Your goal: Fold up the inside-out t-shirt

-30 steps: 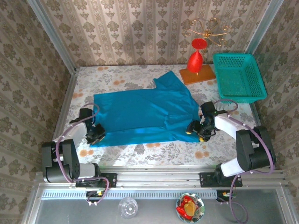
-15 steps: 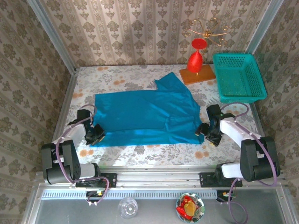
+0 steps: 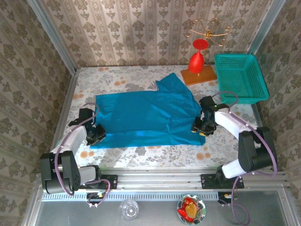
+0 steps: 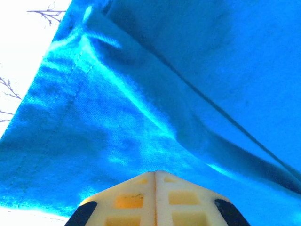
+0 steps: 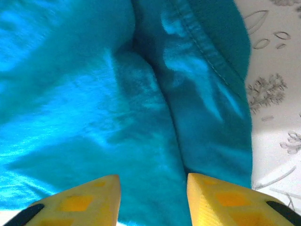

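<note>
With my closed left gripper above the near-left corner of the inside-out t-shirt (image 3: 146, 115), spread across the middle of the table (image 3: 141, 151), I worry my right gripper (image 5: 153, 181), jaws apart astride the near-right hem, could nip one layer only and skew the fold.

Left gripper (image 4: 155, 173) closed above blue t-shirt (image 4: 197, 61); stitched hem (image 4: 69, 92) left; diagonal crease (image 4: 160, 117).

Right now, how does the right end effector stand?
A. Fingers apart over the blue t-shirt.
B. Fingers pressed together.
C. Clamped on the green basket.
A: the right end effector has its fingers apart, with the t-shirt showing in the gap.
</note>
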